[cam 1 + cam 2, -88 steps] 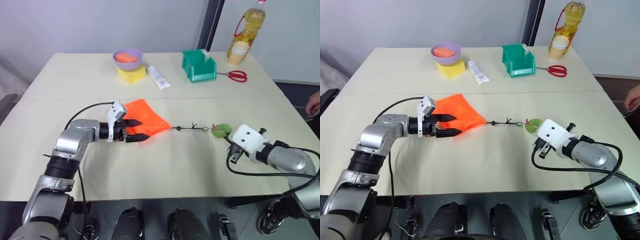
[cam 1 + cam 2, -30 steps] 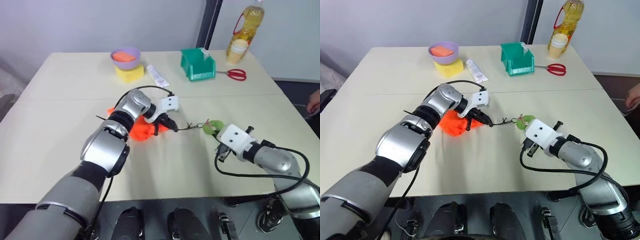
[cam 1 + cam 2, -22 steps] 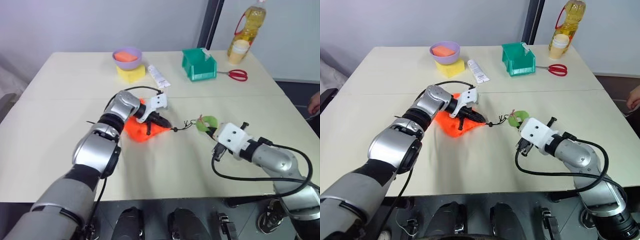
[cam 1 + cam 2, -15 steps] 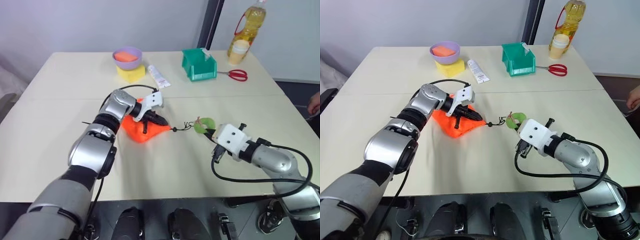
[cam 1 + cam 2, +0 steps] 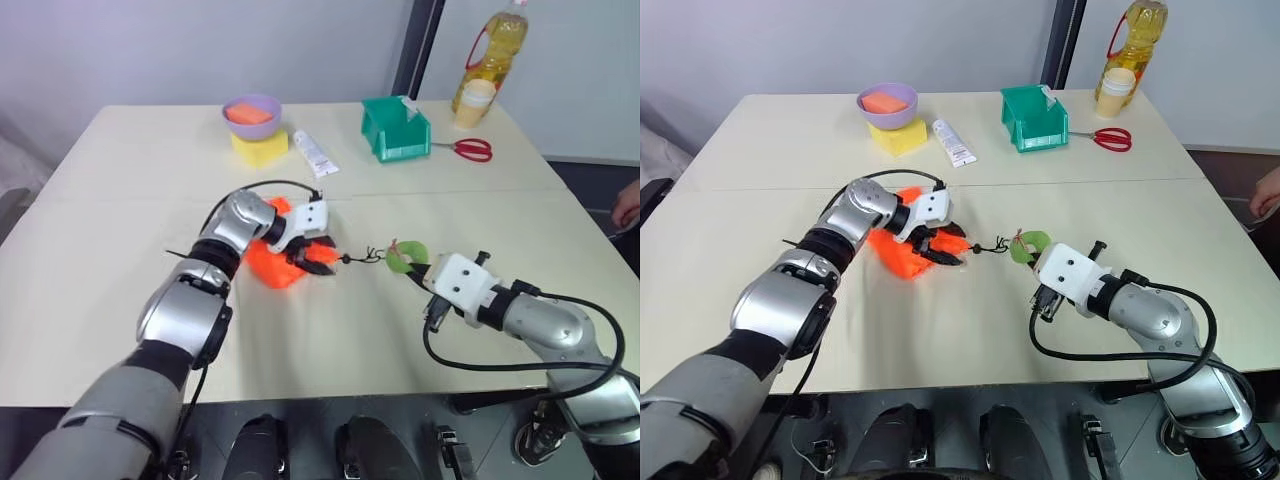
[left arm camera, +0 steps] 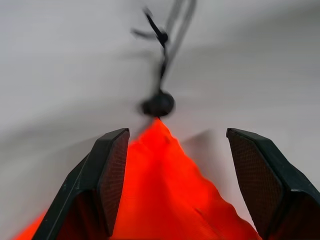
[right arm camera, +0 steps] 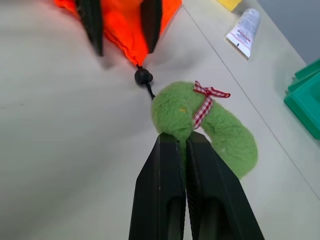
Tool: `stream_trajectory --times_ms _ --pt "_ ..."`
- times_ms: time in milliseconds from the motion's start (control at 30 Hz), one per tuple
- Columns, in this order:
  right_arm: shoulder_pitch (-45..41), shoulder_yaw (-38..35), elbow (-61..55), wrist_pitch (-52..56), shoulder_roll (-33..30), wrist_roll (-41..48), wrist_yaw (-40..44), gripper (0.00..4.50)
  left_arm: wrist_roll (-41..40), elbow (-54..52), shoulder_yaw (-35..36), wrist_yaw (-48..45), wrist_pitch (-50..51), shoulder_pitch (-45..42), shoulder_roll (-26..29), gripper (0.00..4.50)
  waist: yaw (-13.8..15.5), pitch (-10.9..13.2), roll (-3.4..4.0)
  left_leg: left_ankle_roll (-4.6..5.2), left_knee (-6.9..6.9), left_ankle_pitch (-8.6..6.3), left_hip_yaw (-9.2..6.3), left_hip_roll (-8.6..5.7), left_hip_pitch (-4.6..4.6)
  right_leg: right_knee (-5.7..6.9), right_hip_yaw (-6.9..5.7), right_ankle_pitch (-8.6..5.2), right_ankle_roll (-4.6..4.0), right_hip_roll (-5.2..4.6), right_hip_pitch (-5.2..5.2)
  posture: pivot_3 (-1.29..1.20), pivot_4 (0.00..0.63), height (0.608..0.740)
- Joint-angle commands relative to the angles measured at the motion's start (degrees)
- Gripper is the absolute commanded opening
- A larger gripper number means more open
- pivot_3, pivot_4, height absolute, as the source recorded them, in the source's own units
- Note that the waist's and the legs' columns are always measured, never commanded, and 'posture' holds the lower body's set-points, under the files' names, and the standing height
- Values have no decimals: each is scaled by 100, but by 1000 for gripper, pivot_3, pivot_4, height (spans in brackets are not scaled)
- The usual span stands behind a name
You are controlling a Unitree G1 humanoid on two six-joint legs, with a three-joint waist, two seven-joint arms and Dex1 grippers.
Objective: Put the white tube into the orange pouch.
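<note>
While the orange pouch (image 5: pixel 283 256) lies crumpled near the middle of the table (image 5: pixel 120 300), the left gripper (image 5: pixel 318 257) sits at the pouch's corner where the cord comes out, with its 2 black fingers standing apart. From the left wrist camera the orange corner rises between the 2 fingers, but neither pad seems to press on it, so I judge that the gripper is open and grips nothing.

From this corner the thin black cord (image 5: pixel 362 257) runs toward 3 o'clock to the green tag (image 5: pixel 402 256). Here the right gripper (image 7: pixel 182 142) has its 2 fingers pressed together on the fuzzy edge of the tag, so it is closed on the tag.

A white tube (image 5: pixel 316 154) lies far from both grippers, at about 12 o'clock from the left gripper, between the yellow sponge (image 5: pixel 259 146) and the green bin (image 5: pixel 396 130). Its long axis runs roughly from 11 o'clock to 5 o'clock. Whether this is the plump tube of the task or a longer flat one, I cannot tell from here.

My judgement is that the left arm is the nearer one to this tube and is free, because the right one is busy with the tag. The pouch mouth does not look open yet.
</note>
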Motion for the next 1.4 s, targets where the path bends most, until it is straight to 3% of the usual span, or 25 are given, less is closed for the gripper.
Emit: stream_trajectory --times_ms 33,67,300,733,967,1067,1300,1400 --pt "-86 -3 -381 34 -23 162 111 0 79 -267 -126 -49 -216 76 161 3302 -5 0 0 0 0 0 0 0 1 0 0 0 0 0 1 0 150 740" --pt "-92 7 -407 53 -17 189 133 0 85 -290 -147 -66 -230 111 199 3302 -2 0 0 0 0 0 0 0 1 0 0 0 0 0 1 0 150 740" --pt "-80 59 -582 207 -38 391 270 0 157 -433 -253 -93 -402 328 589 19 -16 -1 1 1 1 0 0 1 12 4 0 0 -1 0 11 0 150 740" --pt "-378 164 -1015 828 -31 1081 501 0 -593 -1750 -66 -1437 289 888 1395 19 -17 -2 4 1 2 0 0 4 16 9 -1 2 -3 2 14 0 150 740" --pt "-551 254 -1005 928 -66 1193 507 0 -543 -1899 -108 -1559 505 794 1712 19 -13 -2 3 9 3 -4 -1 4 14 8 -1 1 -3 1 11 0 150 740" --pt "-553 287 -1006 963 -96 1208 504 0 -720 -2087 -37 -1580 701 827 1603 19 -7 -2 3 10 3 -5 -1 4 13 7 -1 1 -3 0 11 0 150 740" --pt "-519 307 -1082 1043 -135 1260 470 0 -954 -2649 -58 -1550 963 953 1468 3349 -13 -2 3 14 4 -7 -2 3 12 8 -3 1 -3 -1 12 0 150 740" --pt "-510 312 -1139 1094 -132 1287 444 0 -950 -2787 -130 -1521 913 952 1421 3349 -15 -2 3 12 3 -6 -2 4 12 8 -3 1 -3 0 12 0 150 740"
